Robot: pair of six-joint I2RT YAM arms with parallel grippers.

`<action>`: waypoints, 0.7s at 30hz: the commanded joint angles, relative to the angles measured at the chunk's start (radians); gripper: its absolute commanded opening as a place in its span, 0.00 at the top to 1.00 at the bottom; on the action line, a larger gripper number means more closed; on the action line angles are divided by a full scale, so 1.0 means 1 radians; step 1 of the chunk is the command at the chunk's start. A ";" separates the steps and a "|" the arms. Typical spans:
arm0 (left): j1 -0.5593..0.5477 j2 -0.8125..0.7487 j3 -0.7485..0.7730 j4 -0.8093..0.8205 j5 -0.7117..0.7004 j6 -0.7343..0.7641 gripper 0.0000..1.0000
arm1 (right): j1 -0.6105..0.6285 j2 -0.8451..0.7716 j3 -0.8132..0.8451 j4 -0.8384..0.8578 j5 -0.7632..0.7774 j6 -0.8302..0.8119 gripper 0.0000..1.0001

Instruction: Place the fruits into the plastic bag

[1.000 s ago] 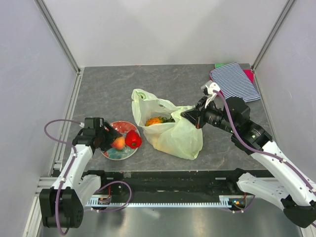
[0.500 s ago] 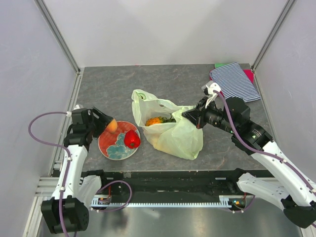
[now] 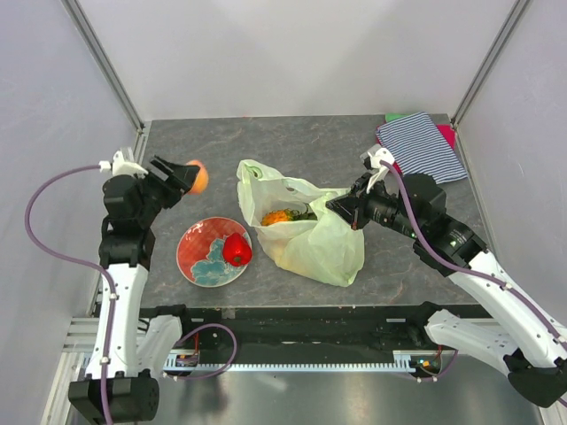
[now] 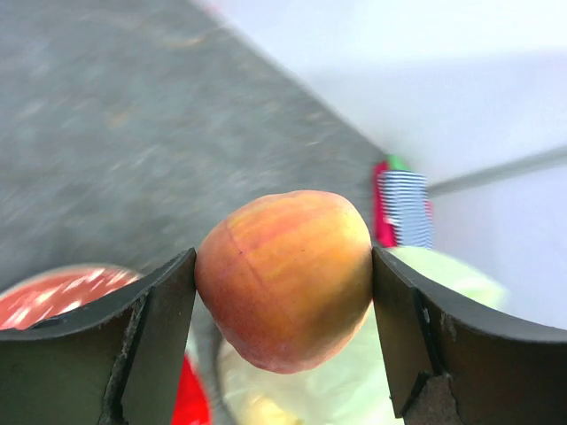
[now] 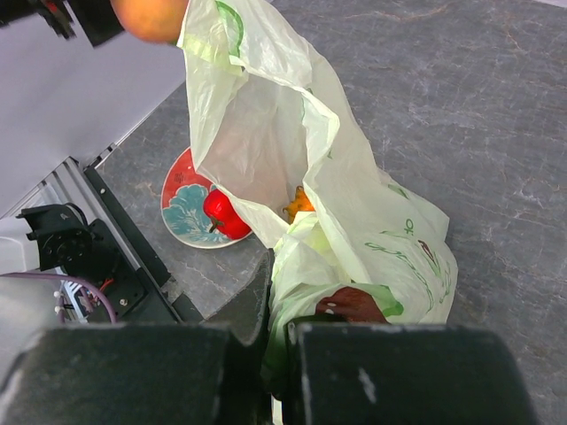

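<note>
Peach, look: we see a rounded, glossy peach [image 4: 283, 279], orange-yellow with a pink-red flush and a faint seam down one side.
Peach, place: it hangs above the table [image 3: 292, 146], at about ten o'clock from the plastic bag [image 3: 314, 243] and at twelve o'clock from the red plate [image 3: 197, 251].
Left pincer: the left gripper [image 3: 184, 173] holds the peach with its jaws wide. In the wrist view we see the dark fingers [image 4: 155, 336] pressing its flanks at nine and three o'clock.
Bag, look: pale green, thin and crinkly, see-through, with small dark green marks. One loop handle stands up at its eleven o'clock corner.
Bag, place: it lies mid-table with its mouth open towards the peach.
Right pincer: the right gripper [image 3: 341, 207] is closed tight on the bag's rim at its two o'clock edge. We see the film pinched between its fingers.
Inside the bag: the orange pineapple [image 3: 279, 216] with green leaves shows through the mouth.
Plate: it is just beside the bag at nine o'clock. The red pepper-like piece [image 3: 236, 250] rests on its three o'clock side.
Cloth: the striped cloth [image 3: 421, 146] lies at the table's one o'clock corner, well apart from the bag.
</note>
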State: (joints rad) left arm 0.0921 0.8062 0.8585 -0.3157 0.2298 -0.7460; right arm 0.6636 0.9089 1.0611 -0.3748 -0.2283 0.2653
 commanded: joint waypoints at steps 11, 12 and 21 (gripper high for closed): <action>-0.451 0.254 0.333 0.511 0.608 0.319 0.48 | 0.001 0.012 0.046 0.024 0.026 0.018 1.00; -0.465 0.283 0.350 0.476 0.620 0.347 0.48 | -0.001 0.012 0.046 0.024 0.030 0.020 1.00; -0.565 0.438 0.363 0.069 0.548 0.652 0.50 | 0.001 0.025 0.060 0.024 0.034 0.023 1.00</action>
State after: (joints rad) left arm -0.4545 1.2003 1.2015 -0.0624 0.8085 -0.2867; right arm 0.6640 0.9264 1.0660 -0.3748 -0.2039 0.2768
